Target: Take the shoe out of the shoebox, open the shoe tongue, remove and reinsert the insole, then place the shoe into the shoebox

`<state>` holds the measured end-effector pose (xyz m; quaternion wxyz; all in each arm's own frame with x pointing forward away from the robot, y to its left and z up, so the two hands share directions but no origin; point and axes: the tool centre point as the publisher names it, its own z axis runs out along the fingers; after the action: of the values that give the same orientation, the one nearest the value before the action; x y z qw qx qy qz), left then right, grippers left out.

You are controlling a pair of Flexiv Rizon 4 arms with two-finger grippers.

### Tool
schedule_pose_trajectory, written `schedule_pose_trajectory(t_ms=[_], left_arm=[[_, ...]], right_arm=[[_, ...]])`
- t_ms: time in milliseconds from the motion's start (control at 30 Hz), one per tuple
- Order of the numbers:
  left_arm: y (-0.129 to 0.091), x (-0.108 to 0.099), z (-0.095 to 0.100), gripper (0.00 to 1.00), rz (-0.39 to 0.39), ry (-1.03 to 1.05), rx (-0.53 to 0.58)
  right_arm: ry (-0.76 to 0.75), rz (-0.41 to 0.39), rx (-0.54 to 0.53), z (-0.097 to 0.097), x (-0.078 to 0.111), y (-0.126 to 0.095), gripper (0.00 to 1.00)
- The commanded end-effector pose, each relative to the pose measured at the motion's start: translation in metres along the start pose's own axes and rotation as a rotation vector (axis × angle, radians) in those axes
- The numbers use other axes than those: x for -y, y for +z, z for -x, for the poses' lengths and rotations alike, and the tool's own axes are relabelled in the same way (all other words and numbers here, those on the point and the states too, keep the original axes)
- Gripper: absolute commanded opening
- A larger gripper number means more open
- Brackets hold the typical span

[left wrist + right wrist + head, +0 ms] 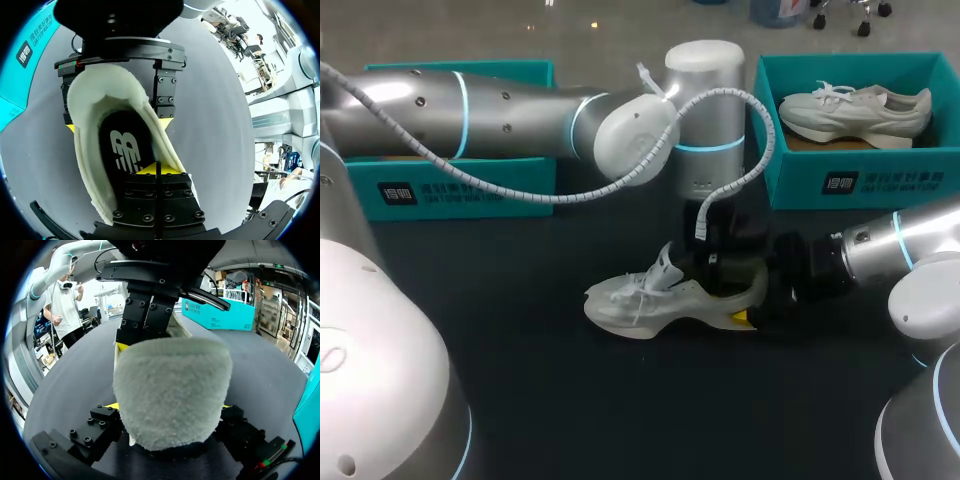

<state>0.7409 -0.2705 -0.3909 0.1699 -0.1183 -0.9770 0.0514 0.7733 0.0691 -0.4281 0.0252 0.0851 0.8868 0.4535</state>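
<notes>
Shoe lying on its sole mid-frame on table. Right gripper clamping the heel from both sides, probably bracing it. Left gripper reaching into the opening, fingers pressed together at insole; can't tell whether it is pinching it.

- The left shoebox bears a small dark label and a line of white print on its near wall, too small to read.
- The right shoebox bears the same label and white print on its near wall, likewise unreadable.
- The black insole inside the shoe carries a white striped logo.
</notes>
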Motion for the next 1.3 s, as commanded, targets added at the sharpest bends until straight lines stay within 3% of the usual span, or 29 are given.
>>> schedule_pose_trajectory(t_ms=[33, 267, 333, 600, 967, 1100, 1300], left_arm=[[0.007, -0.001, -0.001, 0.20, 0.003, 0.007, -0.010], [0.020, -0.003, 0.004, 0.54, 0.049, -0.020, 0.002], [0.025, -0.003, 0.006, 0.54, 0.062, -0.021, 0.003], [0.045, -0.007, 0.020, 0.41, 0.106, -0.058, 0.065], [0.060, -0.016, 0.026, 0.00, 0.119, -0.121, 0.246], [0.059, -0.018, 0.026, 0.00, 0.088, -0.141, 0.285], [0.040, -0.020, 0.020, 0.00, 0.024, -0.160, 0.321]], right_arm=[[0.001, -0.003, 0.000, 0.000, 0.005, 0.006, 0.00], [0.001, -0.003, 0.000, 0.000, 0.005, 0.006, 0.00], [0.001, -0.003, 0.000, 0.000, 0.005, 0.006, 0.00], [0.001, -0.003, 0.000, 0.000, 0.005, 0.006, 0.00], [0.001, -0.003, 0.000, 0.000, 0.005, 0.006, 0.00], [0.001, -0.003, 0.000, 0.000, 0.005, 0.006, 0.00], [0.001, -0.003, 0.000, 0.000, 0.005, 0.006, 0.00]])
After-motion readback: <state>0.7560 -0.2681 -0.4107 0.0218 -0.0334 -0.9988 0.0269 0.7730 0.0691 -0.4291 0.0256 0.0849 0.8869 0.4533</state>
